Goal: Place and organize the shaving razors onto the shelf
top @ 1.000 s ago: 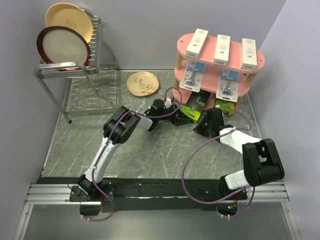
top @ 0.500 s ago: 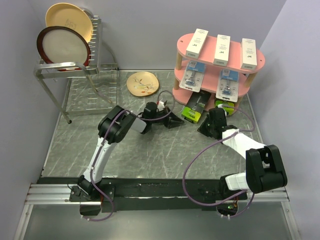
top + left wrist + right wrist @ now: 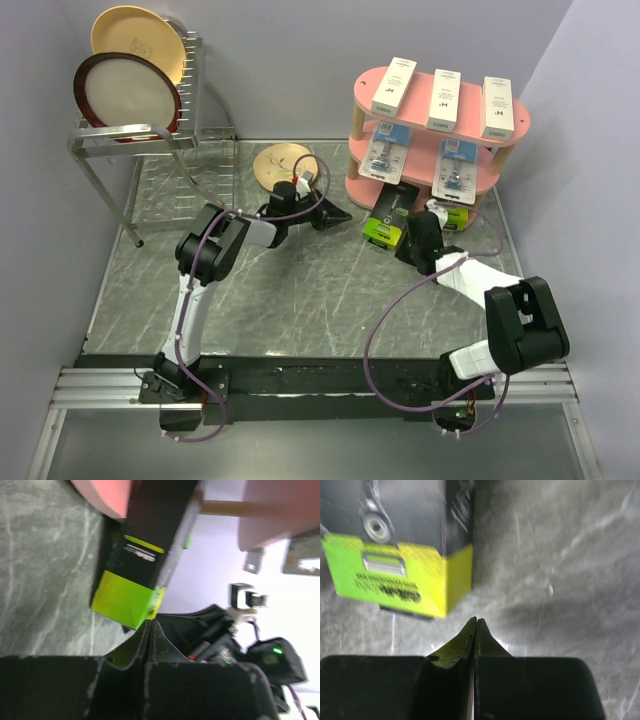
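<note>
Two fingers (image 3: 127, 652) on your L gripper (image 3: 149, 630) are pressed tight together, w/ nothing between them. Just past the tips you see the green end of a black-and-green box (image 3: 135, 575). It's close, but I can't tell if it touches. In the top view your L gripper (image 3: 340, 216) sits low over the table (image 3: 300, 290) and points at that box (image 3: 386, 214), w/ a small gap showing.

Your R gripper (image 3: 475, 625) is closed tight too. Its fingers (image 3: 455, 647) lie flat on each other & hold nothing. A green box end (image 3: 395, 575) sits up and to the left of the tips, not touching, w/ gray table on the other side. In the top view the R gripper (image 3: 408, 245) is just beside the front of the box, on its right.

That box pokes out at a slant from the bottom board of the pink shelf (image 3: 418, 95). Its black end is under the shelf & its green end is out front. The 2nd black-and-green box (image 3: 452, 213) is tucked in on the bottom board, only its green end showing. 2 blue-white razor cards (image 3: 385, 152) lie on the middle board. 3 white boxes (image 3: 444, 99) lie side by side on the top board.

Behind your L arm a small plate (image 3: 285, 165) lies on the table. Far left is a wire rack (image 3: 150, 150) w/ 2 big plates (image 3: 125, 90) standing in it.
</note>
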Controlling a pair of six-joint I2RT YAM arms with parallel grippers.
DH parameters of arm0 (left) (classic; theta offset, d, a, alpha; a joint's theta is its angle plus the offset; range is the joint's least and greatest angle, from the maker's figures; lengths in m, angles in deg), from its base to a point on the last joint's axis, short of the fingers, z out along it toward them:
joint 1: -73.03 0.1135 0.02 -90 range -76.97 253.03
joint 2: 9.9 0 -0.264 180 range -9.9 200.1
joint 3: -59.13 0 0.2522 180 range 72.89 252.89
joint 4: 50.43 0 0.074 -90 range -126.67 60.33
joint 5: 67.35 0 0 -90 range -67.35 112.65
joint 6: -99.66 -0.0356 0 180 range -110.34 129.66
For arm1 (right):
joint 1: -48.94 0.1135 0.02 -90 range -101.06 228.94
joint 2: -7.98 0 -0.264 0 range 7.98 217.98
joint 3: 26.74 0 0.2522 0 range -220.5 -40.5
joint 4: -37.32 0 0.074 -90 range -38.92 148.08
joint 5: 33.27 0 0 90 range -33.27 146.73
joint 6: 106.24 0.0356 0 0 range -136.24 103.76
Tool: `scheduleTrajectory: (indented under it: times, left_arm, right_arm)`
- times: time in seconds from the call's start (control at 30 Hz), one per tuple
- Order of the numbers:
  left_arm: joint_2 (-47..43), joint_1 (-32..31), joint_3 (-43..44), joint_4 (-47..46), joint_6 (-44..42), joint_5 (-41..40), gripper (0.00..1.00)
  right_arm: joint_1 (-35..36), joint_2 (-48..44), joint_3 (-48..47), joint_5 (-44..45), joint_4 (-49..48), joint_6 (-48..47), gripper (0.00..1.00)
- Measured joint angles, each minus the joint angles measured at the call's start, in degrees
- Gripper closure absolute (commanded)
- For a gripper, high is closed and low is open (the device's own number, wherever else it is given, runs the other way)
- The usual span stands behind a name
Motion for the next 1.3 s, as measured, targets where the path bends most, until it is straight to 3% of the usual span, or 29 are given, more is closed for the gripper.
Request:
scheduleTrajectory:
  times: [0.4, 0.83, 1.3]
  left_arm:
    - [2.86, -2.03, 2.60, 12.76, -2.32, -2.84, 0.99]
    - [6.10, -6.67, 1.29, 1.88, 7.10, -2.99, 0.99]
    - [14.51, -10.80, 15.41, -0.48, 12.13, -2.34, 0.98]
  right_arm:
    - [0.22, 6.03, -9.60, 3.32, 4.94, -1.40, 1.00]
    - [0.24, -0.48, -8.92, -0.74, 8.70, -1.44, 1.00]
    - [-1.05, -16.85, -9.11, -2.67, 18.84, -7.26, 1.00]
